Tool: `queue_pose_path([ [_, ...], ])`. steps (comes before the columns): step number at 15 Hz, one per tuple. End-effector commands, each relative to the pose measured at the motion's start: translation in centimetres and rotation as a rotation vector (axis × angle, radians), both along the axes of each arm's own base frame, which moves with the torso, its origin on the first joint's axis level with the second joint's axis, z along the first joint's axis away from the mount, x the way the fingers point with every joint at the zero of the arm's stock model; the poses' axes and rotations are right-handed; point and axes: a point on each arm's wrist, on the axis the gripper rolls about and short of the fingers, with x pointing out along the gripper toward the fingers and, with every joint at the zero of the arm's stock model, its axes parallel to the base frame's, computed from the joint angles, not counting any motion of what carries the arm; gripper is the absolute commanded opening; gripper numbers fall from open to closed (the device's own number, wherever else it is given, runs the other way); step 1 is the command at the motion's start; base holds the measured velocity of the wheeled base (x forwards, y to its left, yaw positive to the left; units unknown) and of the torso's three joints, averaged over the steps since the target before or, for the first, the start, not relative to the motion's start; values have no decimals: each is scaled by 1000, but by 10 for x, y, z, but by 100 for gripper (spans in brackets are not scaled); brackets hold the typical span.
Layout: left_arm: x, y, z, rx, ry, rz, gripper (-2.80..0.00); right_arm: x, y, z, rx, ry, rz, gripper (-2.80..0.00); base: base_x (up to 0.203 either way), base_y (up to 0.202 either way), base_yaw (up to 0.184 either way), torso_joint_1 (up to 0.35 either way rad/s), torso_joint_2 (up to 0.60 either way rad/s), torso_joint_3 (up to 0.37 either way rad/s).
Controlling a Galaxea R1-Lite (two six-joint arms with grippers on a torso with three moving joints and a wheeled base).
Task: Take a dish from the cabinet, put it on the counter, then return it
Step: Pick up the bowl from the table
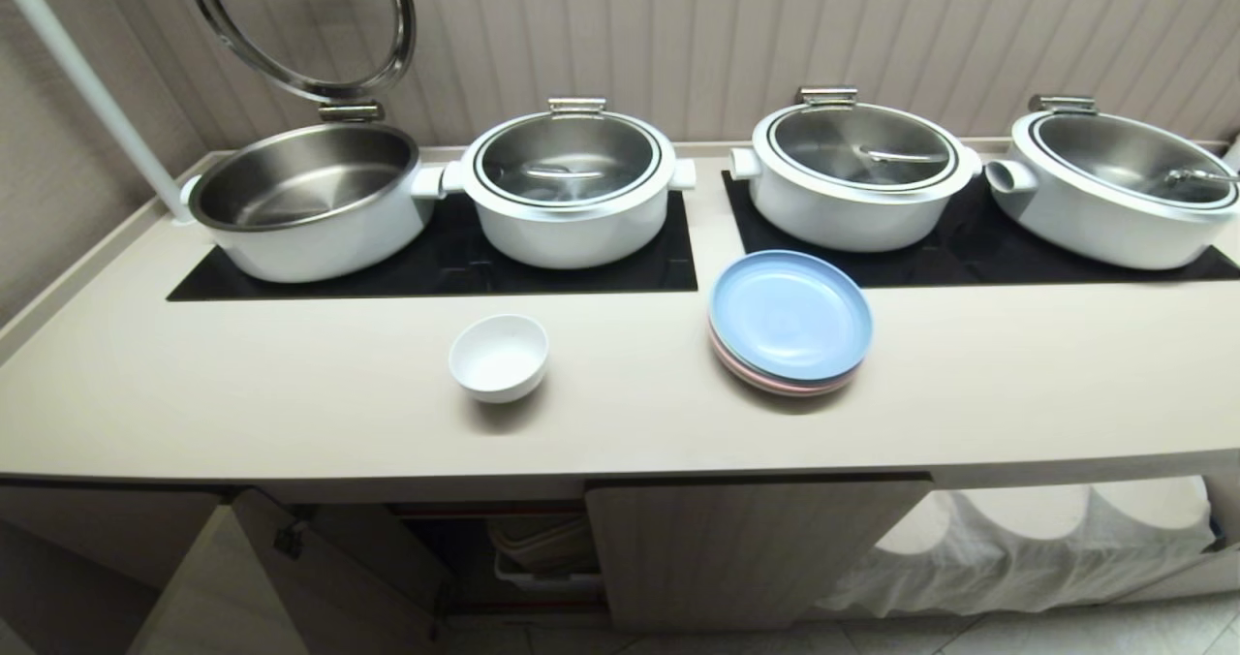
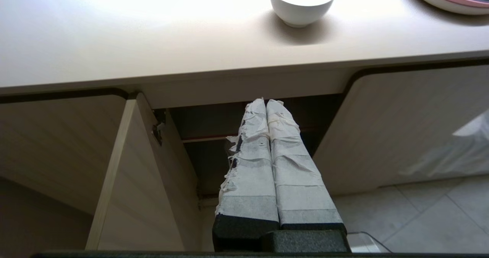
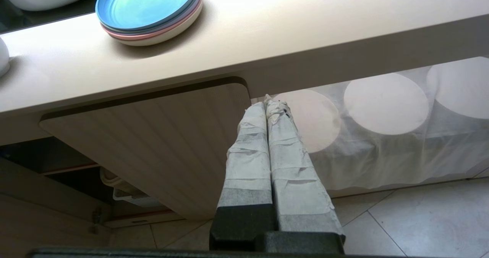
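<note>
**Bowl on the bench**

While the white bowl (image 1: 499,357) sits alone on the bench (image 1: 291,384), near the stack of plates (image 1: 790,321), we hold our left gripper (image 2: 266,102) squeezed tight and empty before the open cabinet (image 2: 145,166). Our right gripper (image 3: 266,102) is pressed together too, empty.

Bare counter (image 1: 242,384) is lying open around the bowl (image 1: 499,357), with plates (image 1: 790,321) standing right and pots (image 1: 567,190) blocking the far side. Below, the cabinet (image 1: 756,548) opening is gaping beside its swung door (image 1: 281,587).
</note>
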Motion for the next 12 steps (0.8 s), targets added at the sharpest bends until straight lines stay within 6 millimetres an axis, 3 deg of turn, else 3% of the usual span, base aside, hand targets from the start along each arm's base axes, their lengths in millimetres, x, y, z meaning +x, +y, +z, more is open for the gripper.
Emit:
queue_pose_path([
  [1,-6,0,10,-1,3,-11,-280,0,0,0,1,1,0,-280,0,0,0,0,0,0],
  [5,-10,-1,21,-3,37,-56,-280,0,0,0,1,1,0,-280,0,0,0,0,0,0],
  [12,23,-1,58,-6,233,-61,-280,0,0,0,1,1,0,-280,0,0,0,0,0,0],
])
